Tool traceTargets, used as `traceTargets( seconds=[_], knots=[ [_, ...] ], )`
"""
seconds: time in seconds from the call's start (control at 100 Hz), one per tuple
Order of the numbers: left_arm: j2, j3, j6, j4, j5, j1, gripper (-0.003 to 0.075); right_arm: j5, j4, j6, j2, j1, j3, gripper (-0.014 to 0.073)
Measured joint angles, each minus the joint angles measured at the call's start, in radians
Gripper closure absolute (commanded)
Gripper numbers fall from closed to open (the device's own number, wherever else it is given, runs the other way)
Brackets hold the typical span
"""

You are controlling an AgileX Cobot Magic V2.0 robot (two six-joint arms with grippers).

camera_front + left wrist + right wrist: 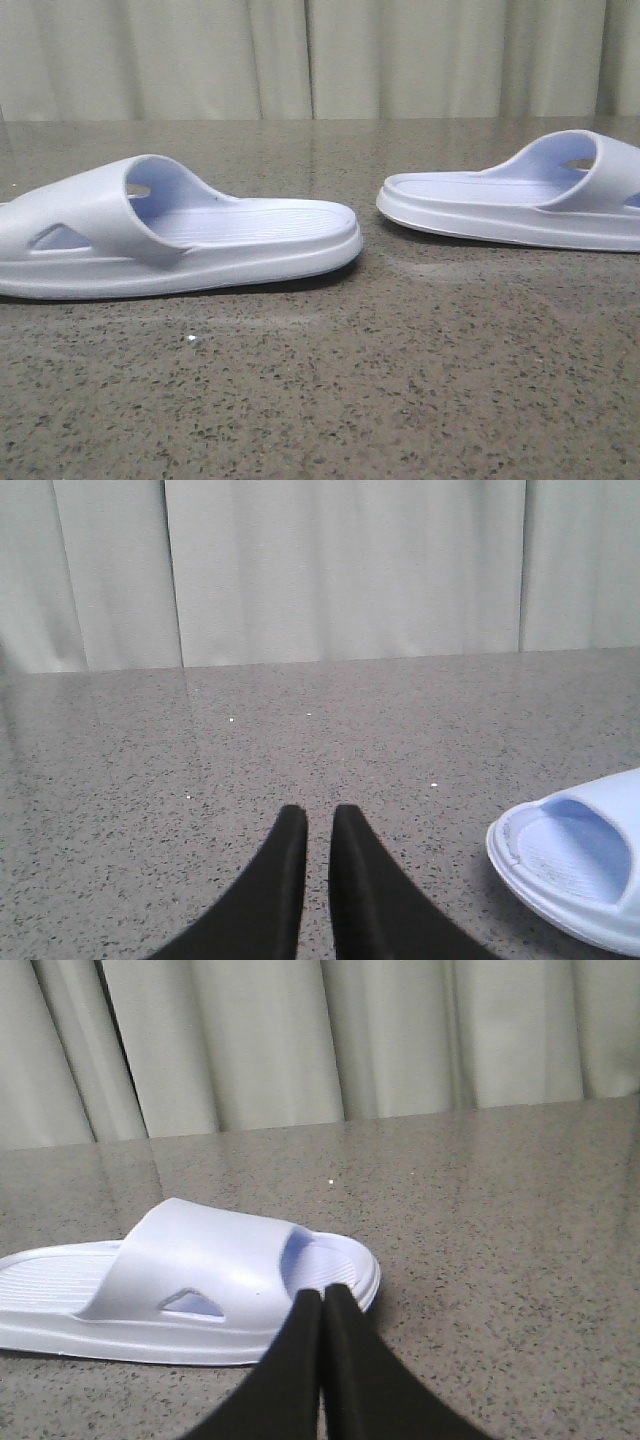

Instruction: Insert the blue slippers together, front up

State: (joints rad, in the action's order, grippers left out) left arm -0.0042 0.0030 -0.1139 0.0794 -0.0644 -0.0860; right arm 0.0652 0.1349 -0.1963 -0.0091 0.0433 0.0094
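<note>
Two pale blue-white slippers lie sole-down and apart on the speckled table. The left slipper (170, 235) has its strap to the left and its open footbed to the right. The right slipper (520, 195) has its strap to the right. Neither gripper shows in the front view. In the left wrist view my left gripper (318, 815) is empty over bare table, its fingers closed to a thin slit, with one rounded slipper end (580, 865) off to the side. In the right wrist view my right gripper (322, 1295) is shut and empty, its tips just before the strap end of a slipper (190, 1280).
The grey speckled table (330, 380) runs back to a pale pleated curtain (320, 55). A strip of bare table lies between the two slippers. Nothing else stands on the table in these views.
</note>
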Motion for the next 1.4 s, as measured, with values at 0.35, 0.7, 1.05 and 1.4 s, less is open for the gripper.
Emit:
traceTargets(
  seconds=[0.35, 0.7, 1.05, 1.4],
  knots=[
    [0.000, 0.000, 0.000, 0.000, 0.011, 0.000, 0.0704, -0.002, 0.000, 0.000, 0.000, 0.000, 0.000, 0.0685],
    [0.000, 0.000, 0.000, 0.000, 0.019, 0.000, 0.0704, -0.159, 0.000, 0.000, 0.000, 0.000, 0.000, 0.0685],
    [0.000, 0.000, 0.000, 0.000, 0.035, 0.000, 0.0704, -0.232, 0.000, 0.000, 0.000, 0.000, 0.000, 0.0685],
    [0.000, -0.013, 0.000, 0.226, 0.048, 0.000, 0.0705, -0.331, 0.000, -0.007, 0.000, 0.000, 0.000, 0.0685]
  ],
)
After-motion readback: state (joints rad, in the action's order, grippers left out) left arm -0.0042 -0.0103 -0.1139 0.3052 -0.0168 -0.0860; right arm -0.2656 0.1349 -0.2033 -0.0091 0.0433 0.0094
